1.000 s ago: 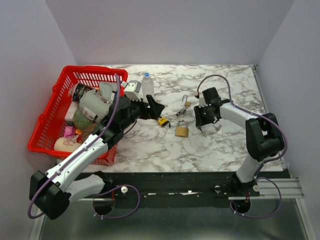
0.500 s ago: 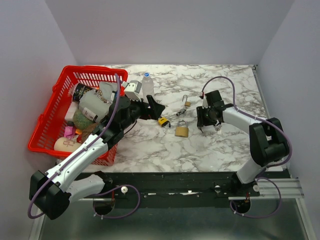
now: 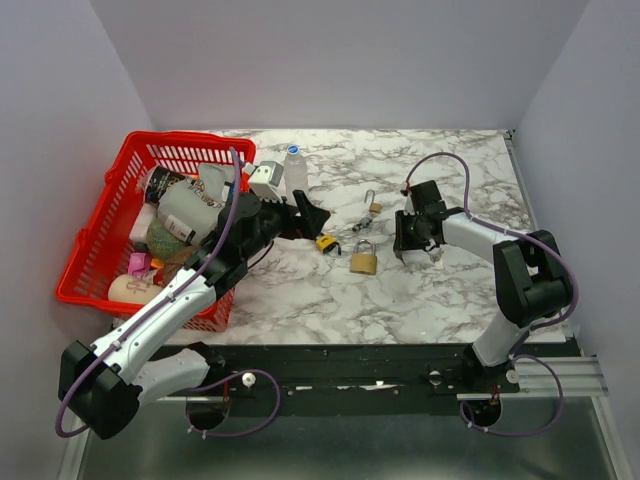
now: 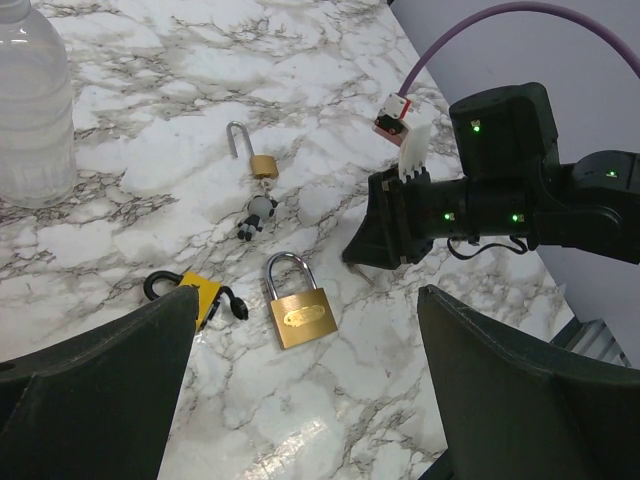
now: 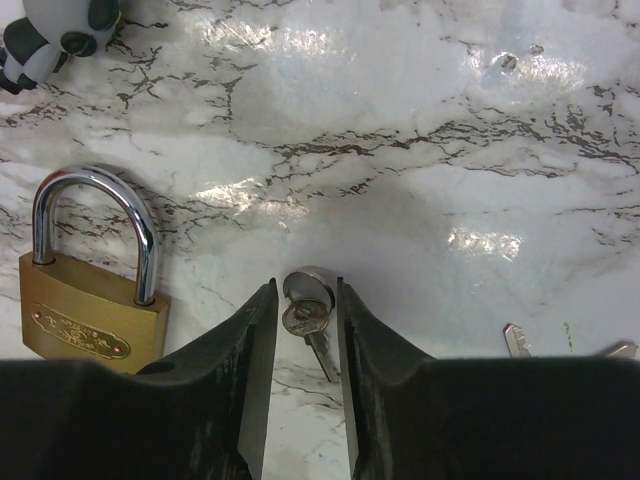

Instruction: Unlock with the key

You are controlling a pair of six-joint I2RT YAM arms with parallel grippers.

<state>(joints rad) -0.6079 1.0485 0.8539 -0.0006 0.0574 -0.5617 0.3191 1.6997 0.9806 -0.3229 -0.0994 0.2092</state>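
A brass padlock (image 3: pixel 363 261) lies shut on the marble table, also seen in the left wrist view (image 4: pixel 302 315) and the right wrist view (image 5: pixel 80 310). A small silver key (image 5: pixel 308 322) on a ring lies on the table just right of it. My right gripper (image 5: pixel 304 290) is down at the table, its fingers closed narrowly on either side of the key's head; from above it (image 3: pixel 412 245) hides the key. My left gripper (image 4: pixel 307 300) is open and empty, hovering left of the padlock (image 3: pixel 308 215).
A small open padlock (image 3: pixel 373 205) with a panda charm (image 4: pixel 258 212), a yellow lock (image 3: pixel 326 242) and a water bottle (image 3: pixel 296 170) lie behind. A red basket (image 3: pixel 100 250) of items stands at the left. More key tips (image 5: pixel 515 340) lie to the right.
My right gripper has shifted slightly over the key spot and settled low at the table. The left arm has not moved.
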